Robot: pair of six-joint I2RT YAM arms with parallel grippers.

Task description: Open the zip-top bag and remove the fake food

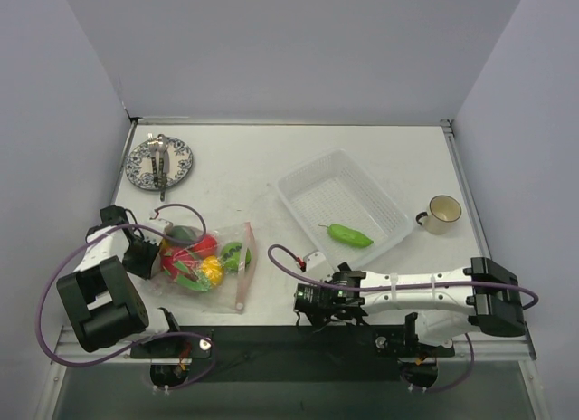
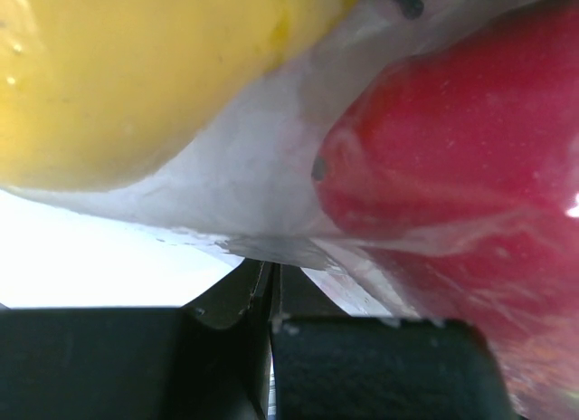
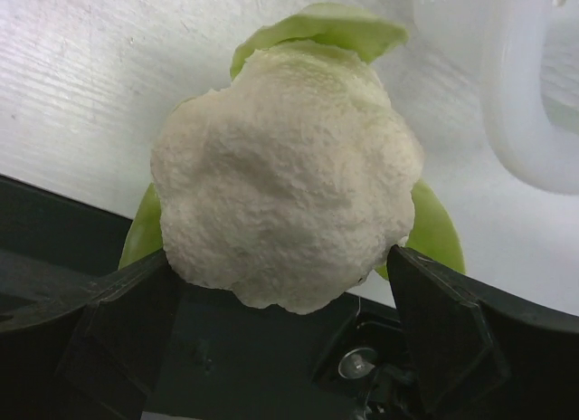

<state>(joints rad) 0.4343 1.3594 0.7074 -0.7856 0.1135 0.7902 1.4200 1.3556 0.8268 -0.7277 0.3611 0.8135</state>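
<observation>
- The zip-top bag (image 1: 223,289) lies on the desk (image 1: 244,171) at the lower left of the top view. Its pink zip strip (image 1: 244,268) runs along the bag's right edge.
- The fake food (image 1: 192,262) inside shows as red, yellow and green pieces bunched toward the bag's left end.
- The left jaws are closed tight on the left edge of the zip-top bag. In the left wrist view a fold of clear film is nipped between the two dark fingers (image 2: 226,348).
- A yellow piece (image 2: 136,67) and a red piece (image 2: 452,139) press against the film just above that pinch.
- The right jaws are spread wide at the lower middle of the top view, near the desk's front edge.
- A white cauliflower (image 3: 285,194) with green leaves sits between the right fingers (image 3: 118,329), its sides reaching both.
- A green pod (image 1: 348,234) lies in the white mesh tray (image 1: 310,169), right of centre.
- A mug (image 1: 443,212) stands just right of the tray.
- A patterned plate (image 1: 136,167) with cutlery sits at the upper left.
</observation>
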